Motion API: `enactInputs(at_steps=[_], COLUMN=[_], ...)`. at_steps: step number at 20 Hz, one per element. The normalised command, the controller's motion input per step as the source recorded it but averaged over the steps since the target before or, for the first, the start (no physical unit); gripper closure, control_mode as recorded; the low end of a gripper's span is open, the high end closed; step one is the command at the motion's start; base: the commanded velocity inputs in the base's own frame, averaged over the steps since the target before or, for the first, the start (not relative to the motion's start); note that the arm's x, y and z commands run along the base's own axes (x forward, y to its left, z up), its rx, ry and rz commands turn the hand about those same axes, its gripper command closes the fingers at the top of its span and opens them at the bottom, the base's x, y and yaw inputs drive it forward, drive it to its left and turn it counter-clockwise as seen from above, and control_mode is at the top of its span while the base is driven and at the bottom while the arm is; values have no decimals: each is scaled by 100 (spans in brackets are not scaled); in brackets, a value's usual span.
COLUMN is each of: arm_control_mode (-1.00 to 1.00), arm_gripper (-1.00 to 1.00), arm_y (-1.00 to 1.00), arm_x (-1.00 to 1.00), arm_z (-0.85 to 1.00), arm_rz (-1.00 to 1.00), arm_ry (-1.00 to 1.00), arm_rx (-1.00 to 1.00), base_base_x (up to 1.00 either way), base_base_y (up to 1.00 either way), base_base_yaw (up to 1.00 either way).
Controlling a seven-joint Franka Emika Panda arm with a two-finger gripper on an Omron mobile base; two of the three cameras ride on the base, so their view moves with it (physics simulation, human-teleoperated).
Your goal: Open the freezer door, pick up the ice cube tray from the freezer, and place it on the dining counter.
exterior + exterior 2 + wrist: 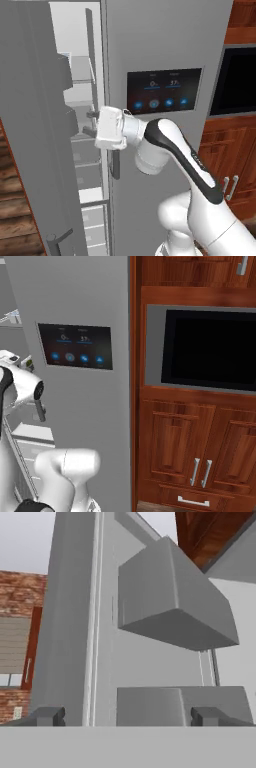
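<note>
The freezer door [35, 125] stands swung open at the left, a tall flat slab of matte grey with boxy grey bins [67, 122] jutting from its inner face. In the hand view those bins [172, 599] are plain angular blocks, one above another, smooth and unmarked, on the door's pale panel. Past the door the freezer [87, 165] shows light grey shelves above and stacked pale drawers lower down, all straight edges. I can't make out the ice cube tray anywhere in there.

The gripper [90, 122] reaches into the gap between the open door and the freezer's front edge, its white blocky hand level with the middle shelves. Its two small dark fingertips [47, 716] sit far apart at the bottom of the hand view, jaws wide with nothing between them.

Right of the freezer is the other grey door [165, 50], with a dark glossy touchscreen [164, 91]. Beyond it stand reddish wood cabinets [195, 451] with raised panels and slim metal handles, around a black oven window [207, 348].
</note>
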Motion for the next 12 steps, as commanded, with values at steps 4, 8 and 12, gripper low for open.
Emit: enactInputs(at_steps=[4, 8, 12], arm_control_mode=[-100, -100, -100], arm_gripper=[-100, -100, -100], arm_y=[55, 51, 41], arm_x=[0, 0, 0], arm_z=[0, 5, 7], arm_rz=[0, 0, 0], arm_ry=[3, 0, 0], arm_rx=[-15, -14, -12], base_base_x=[0, 0, 0], base_base_y=[0, 0, 0], base_base_yaw=[0, 0, 0])
